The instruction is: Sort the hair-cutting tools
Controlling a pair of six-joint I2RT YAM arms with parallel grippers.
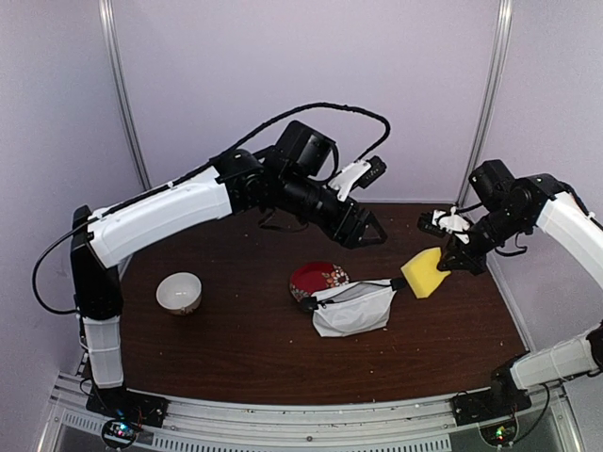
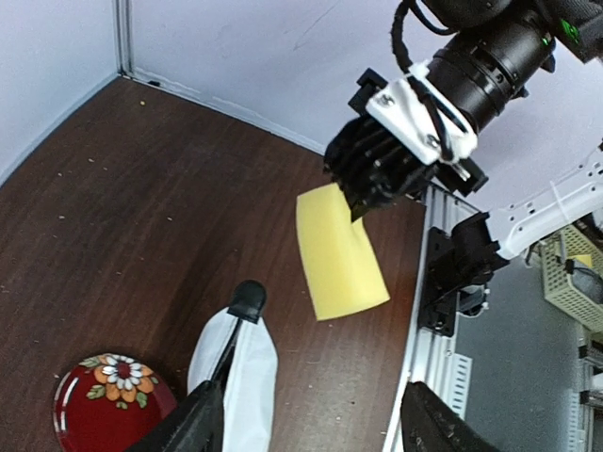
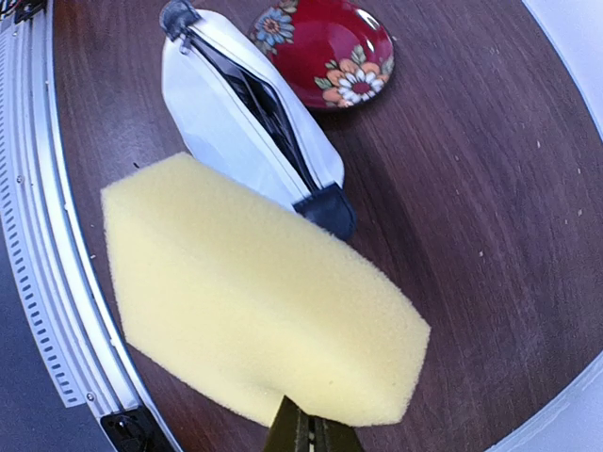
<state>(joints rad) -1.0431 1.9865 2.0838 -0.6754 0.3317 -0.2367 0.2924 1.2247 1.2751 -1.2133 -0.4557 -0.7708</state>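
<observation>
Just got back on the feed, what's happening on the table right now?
The right pincer is shut on a yellow sponge, held in the air beside the white zip pouch, which lies unzipped next to the red plate. The left pincer hangs open above them, holding nothing. A white bowl sits off to the left. No hair-cutting tools in sight.

Hair-cutting tools, hidden in every view

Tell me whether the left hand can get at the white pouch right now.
Probably yes. The left hand is open above the white pouch with nothing between; the right hand holds the yellow sponge beside the pouch's end, not over it.
</observation>
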